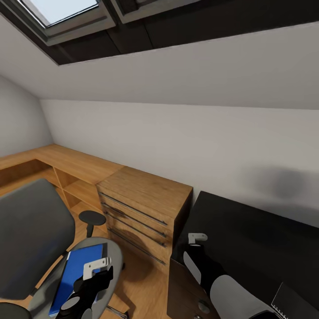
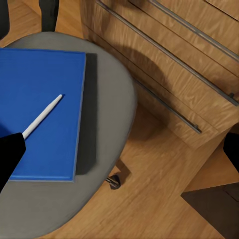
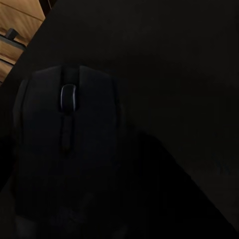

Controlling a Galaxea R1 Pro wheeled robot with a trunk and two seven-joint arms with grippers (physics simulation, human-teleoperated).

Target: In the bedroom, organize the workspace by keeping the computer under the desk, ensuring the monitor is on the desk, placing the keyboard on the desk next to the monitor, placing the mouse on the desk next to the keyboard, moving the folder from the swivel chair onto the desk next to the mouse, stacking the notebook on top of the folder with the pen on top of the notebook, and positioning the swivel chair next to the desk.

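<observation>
The swivel chair [image 1: 31,235] stands at the lower left, and the blue folder [image 1: 73,274] lies flat on its grey seat [image 2: 107,94]. In the left wrist view the white pen [image 2: 44,115] rests across the folder [image 2: 42,99]. My left gripper [image 1: 98,278] hovers open over the seat's right side [image 2: 119,152], one black fingertip [image 2: 10,157] by the pen's end. My right gripper [image 1: 195,253] is low over the left end of the black desk [image 1: 248,230]. The black mouse [image 3: 67,144] lies very close under it, but darkness hides the fingers.
A light oak chest of drawers [image 1: 141,204] stands between chair and desk, with oak shelving [image 1: 66,173] along the wall behind. A sloped white ceiling and a skylight [image 1: 62,11] are above. The corner of something flat and dark [image 1: 290,301] shows at the desk's near right.
</observation>
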